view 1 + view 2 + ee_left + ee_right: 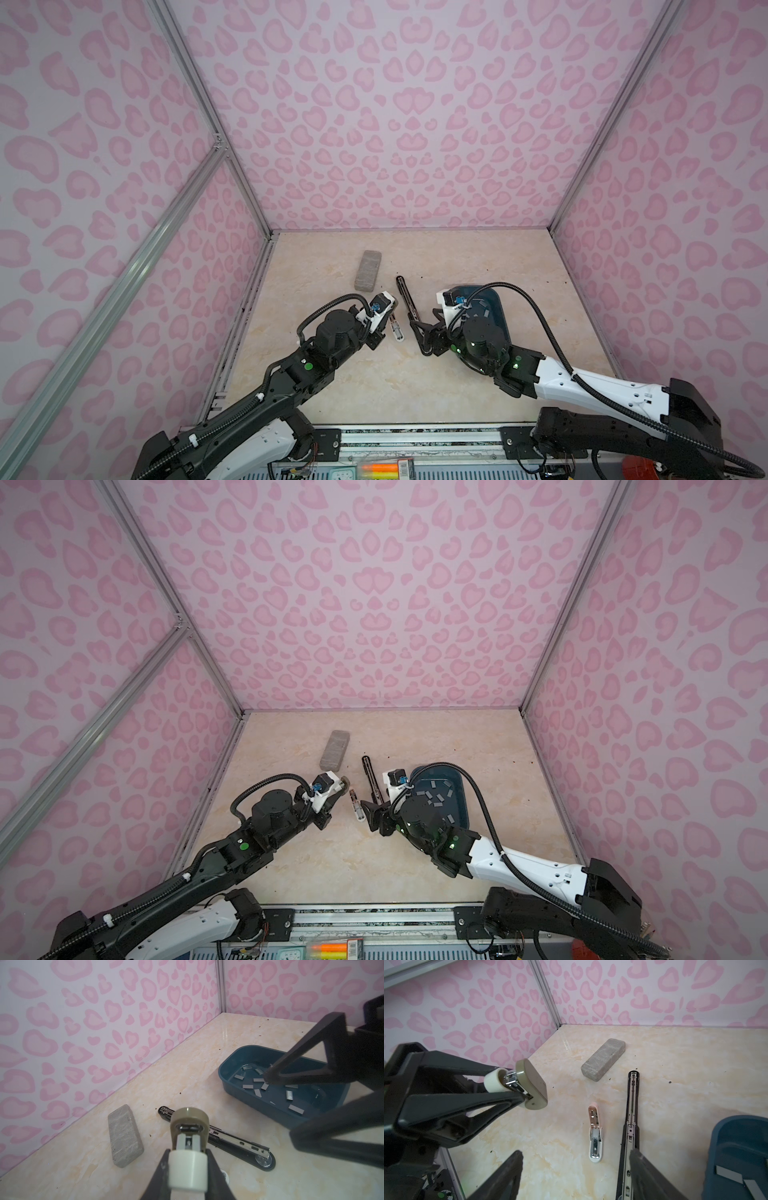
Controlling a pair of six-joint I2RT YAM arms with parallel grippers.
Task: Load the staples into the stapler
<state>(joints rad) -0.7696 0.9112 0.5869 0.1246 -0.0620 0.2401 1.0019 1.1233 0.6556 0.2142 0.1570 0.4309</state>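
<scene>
Left tool [512, 1084] clamping small olive-cream stapler [534, 1084]; right tool [575, 1154] gaping, empty. Grey metal staple strips [247, 1086] lying in teal tray [270, 1112]; open black stapler [631, 1105] looking unloaded.

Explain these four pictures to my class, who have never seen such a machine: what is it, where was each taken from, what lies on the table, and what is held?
This is a robot with two arms, each ending in a two-fingered pincer. Two pictures look down from overhead and are nearly alike; the other two come from a camera on each wrist. On the table lie a grey block, a long black stapler opened flat, a small white stapler and a blue tray of staples. The left pincer is shut on a small olive stapler. The right pincer is open and holds nothing.
</scene>
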